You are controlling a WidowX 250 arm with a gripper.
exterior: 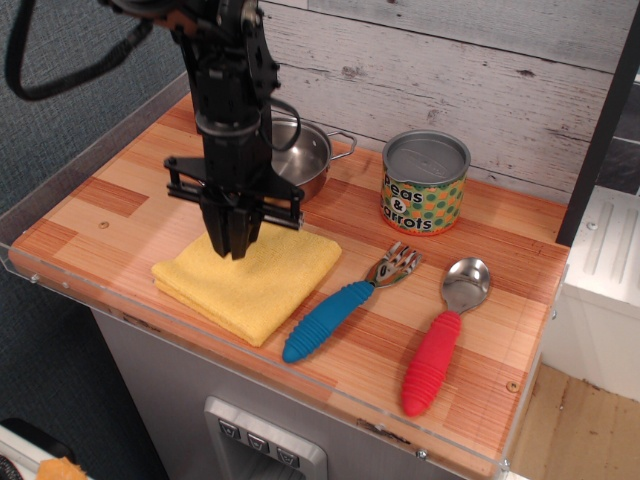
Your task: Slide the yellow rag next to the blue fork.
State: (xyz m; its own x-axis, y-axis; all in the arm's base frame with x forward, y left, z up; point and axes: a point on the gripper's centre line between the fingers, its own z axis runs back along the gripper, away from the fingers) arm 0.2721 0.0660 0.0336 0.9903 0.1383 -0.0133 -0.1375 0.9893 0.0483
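The yellow rag (250,280) lies folded and flat on the wooden counter, its right corner close to the blue fork (340,310), a short gap between them. The fork lies diagonally, its tines pointing up and right. My gripper (233,250) hangs straight down over the rag's back left part, raised slightly above the cloth. Its fingers are close together and hold nothing.
A steel pan (300,158) stands right behind the gripper. A peas-and-carrots can (424,184) stands at the back right. A red-handled spoon (440,345) lies right of the fork. A clear lip runs along the counter's front edge (300,385).
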